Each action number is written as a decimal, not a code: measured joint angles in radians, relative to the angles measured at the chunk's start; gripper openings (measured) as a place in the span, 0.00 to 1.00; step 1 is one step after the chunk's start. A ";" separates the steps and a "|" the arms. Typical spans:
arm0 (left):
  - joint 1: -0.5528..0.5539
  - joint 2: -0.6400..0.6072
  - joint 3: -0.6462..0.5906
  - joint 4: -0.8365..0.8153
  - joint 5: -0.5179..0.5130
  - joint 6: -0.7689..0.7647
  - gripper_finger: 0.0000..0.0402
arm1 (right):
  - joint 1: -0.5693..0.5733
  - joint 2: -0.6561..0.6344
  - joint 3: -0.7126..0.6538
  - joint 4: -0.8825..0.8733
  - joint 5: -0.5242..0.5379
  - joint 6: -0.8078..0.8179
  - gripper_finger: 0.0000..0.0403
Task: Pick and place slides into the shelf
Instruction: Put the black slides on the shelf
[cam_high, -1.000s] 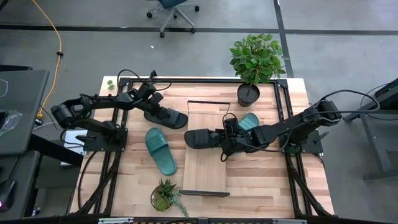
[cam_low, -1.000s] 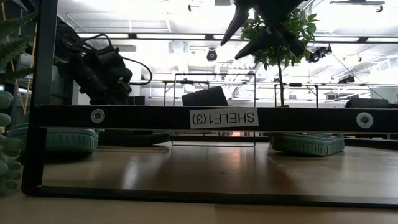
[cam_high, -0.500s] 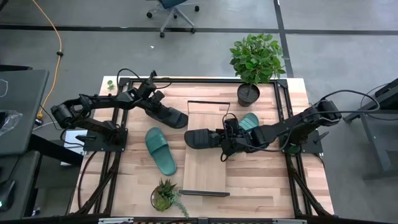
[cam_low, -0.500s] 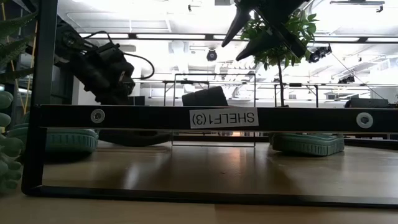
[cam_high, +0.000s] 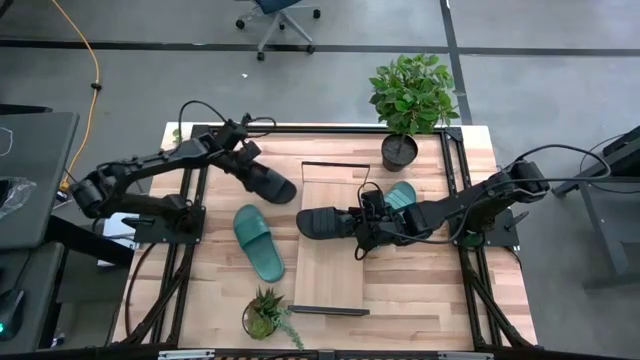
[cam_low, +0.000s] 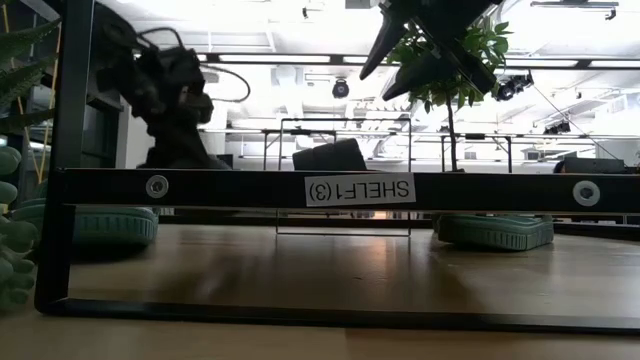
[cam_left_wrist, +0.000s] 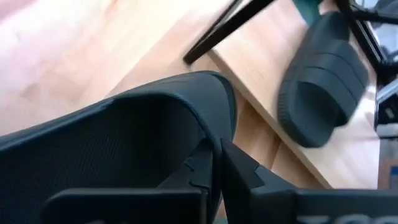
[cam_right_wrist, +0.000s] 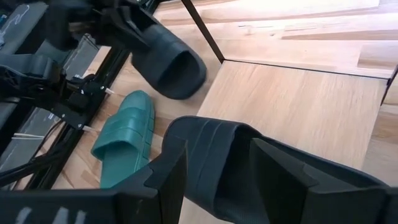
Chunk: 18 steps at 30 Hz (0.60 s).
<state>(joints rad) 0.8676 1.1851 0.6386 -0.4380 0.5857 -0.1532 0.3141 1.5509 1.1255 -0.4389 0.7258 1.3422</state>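
My left gripper (cam_high: 243, 160) is shut on a black slide (cam_high: 272, 182) left of the shelf (cam_high: 335, 270), a light board with black end rails. A second black slide (cam_high: 322, 222) lies sole-down on the board's left part. My right gripper (cam_high: 360, 222) hangs open just right of and above it; in the low view its fingers (cam_low: 375, 60) stand clear of that slide (cam_low: 330, 155). One teal slide (cam_high: 258, 240) lies on the table left of the shelf. Another (cam_high: 402, 195) lies right of it, partly under my right arm. My left gripper pinches a thin edge (cam_left_wrist: 208, 140) of the black slide between its two shut fingers, at the slide's far-left end. Strap or sole rim, I cannot tell. The slide hangs tilted below the gripper (cam_low: 170, 85), its free rounded end (cam_right_wrist: 186, 78) lower, toward the shelf.
A tall potted plant (cam_high: 410, 100) stands at the far edge beside the shelf's far rail (cam_high: 335, 163). A small plant (cam_high: 265, 315) sits near the front edge by the near rail (cam_high: 330, 310). Bare board lies between the black slide and the near rail.
My left gripper has shut on the black slide's far-left end, then risen. That end has come up with it and the slide now hangs tilted instead of lying flat.
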 joint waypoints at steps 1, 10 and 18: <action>-0.004 -0.017 0.016 -0.027 -0.004 0.018 0.01 | 0.000 0.000 0.000 -0.002 0.000 0.000 0.41; -0.111 -0.112 0.240 -0.346 -0.113 0.195 0.01 | 0.000 0.000 0.000 0.006 -0.037 -0.037 0.41; -0.310 -0.110 0.479 -0.604 -0.279 0.385 0.01 | -0.034 -0.003 0.000 0.102 -0.186 -0.176 0.41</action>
<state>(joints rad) 0.5574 1.0752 1.1172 -1.0421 0.3071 0.2317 0.2802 1.5479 1.1255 -0.3372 0.5394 1.1659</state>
